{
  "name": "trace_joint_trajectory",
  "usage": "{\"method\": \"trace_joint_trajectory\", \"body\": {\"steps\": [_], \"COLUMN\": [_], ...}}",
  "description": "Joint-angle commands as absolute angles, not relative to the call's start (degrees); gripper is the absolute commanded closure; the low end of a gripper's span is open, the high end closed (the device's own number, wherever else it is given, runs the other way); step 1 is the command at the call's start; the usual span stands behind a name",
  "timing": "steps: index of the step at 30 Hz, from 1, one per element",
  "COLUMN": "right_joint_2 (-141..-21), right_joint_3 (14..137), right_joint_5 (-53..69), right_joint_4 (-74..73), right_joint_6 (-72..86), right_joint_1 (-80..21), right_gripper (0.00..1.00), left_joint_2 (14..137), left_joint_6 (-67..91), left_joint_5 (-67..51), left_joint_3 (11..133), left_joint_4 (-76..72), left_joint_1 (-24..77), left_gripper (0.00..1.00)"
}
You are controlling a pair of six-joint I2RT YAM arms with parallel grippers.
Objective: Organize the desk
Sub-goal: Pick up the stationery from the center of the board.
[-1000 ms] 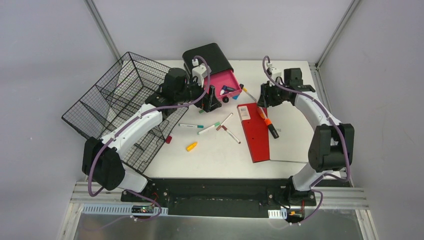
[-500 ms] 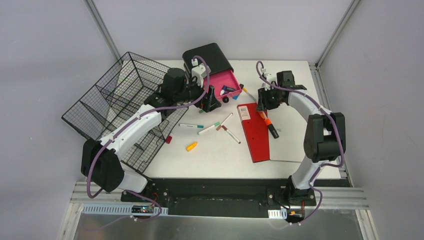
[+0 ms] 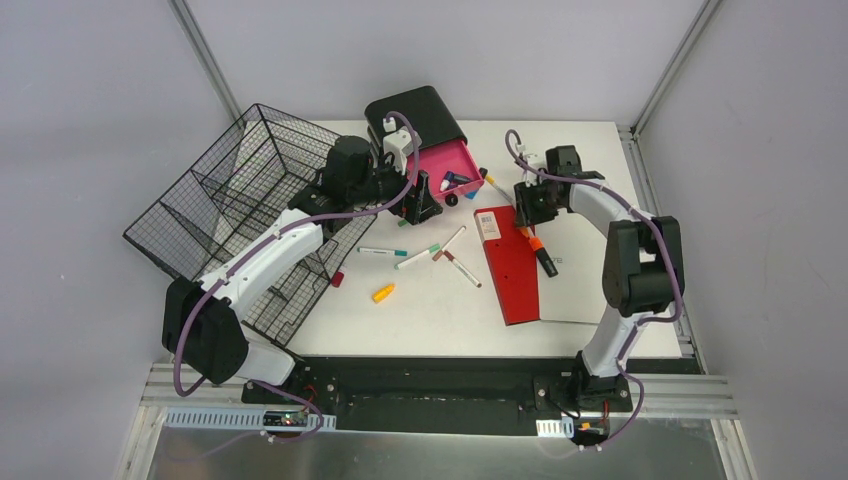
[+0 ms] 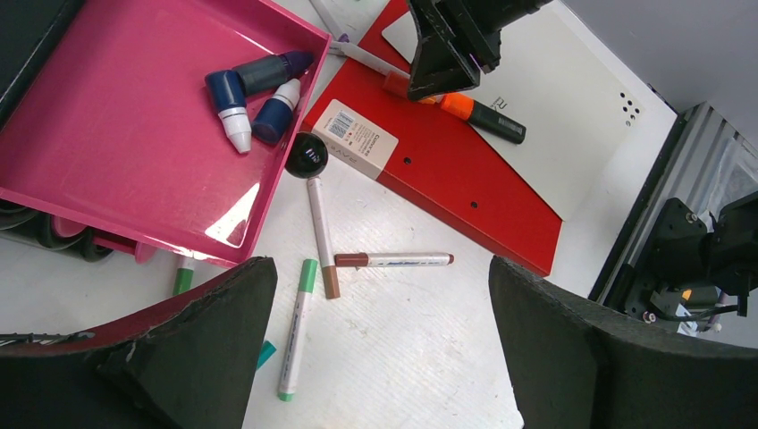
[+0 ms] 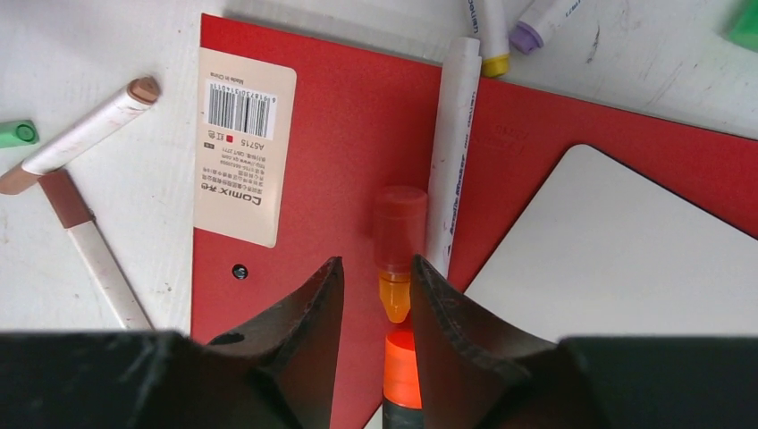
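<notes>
White tabletop (image 3: 430,310) spans the view ahead of both arm bases, w/ loose markers (image 3: 418,257) scattered near its middle. A red folder (image 3: 512,270) lies flat right of centre, w/ an orange marker (image 5: 401,362) resting on it. Over it the right fingers (image 5: 317,299) straddle a small red bottle, gap narrow; can't tell if they're pinching it. The left fingers (image 4: 223,313) are spread wide, holding nothing, above the tabletop just beside the pink tray (image 4: 116,134). A wire basket (image 3: 230,200) sits tilted at the left edge.
</notes>
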State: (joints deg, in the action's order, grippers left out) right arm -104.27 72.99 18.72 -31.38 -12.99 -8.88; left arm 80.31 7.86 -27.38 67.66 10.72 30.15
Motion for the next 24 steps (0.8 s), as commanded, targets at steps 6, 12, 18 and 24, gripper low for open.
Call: {"method": "trace_joint_trajectory", "body": {"steps": [6,12,18,24], "right_joint_2": [-106.2,-107.5,-108.7,-108.1], "right_joint_3": [76.0,76.4,76.7,76.7], "right_joint_5": [14.8,13.1,12.0,12.9], "right_joint_4": [-31.2,-31.8,-32.6,-33.5], "right_joint_6": [-14.5,-15.2,-15.8,-16.0], "right_joint_1": [-10.4,-11.0,-11.4,-11.4], "right_gripper": [0.65,0.65,0.65,0.83], "left_joint_2": [79.2,79.1,79.0,78.9], "left_joint_6": [6.9,6.9,6.9,6.9], "left_joint_5": [-28.2,-28.3,-28.4,-28.5], "left_joint_3": [67.8,67.8,67.8,67.8], "left_joint_4": [9.0,9.0,9.0,9.0], "left_joint_1": [30.0,30.0,30.0,30.0], "left_gripper": [0.09,0.09,0.09,0.09]}}
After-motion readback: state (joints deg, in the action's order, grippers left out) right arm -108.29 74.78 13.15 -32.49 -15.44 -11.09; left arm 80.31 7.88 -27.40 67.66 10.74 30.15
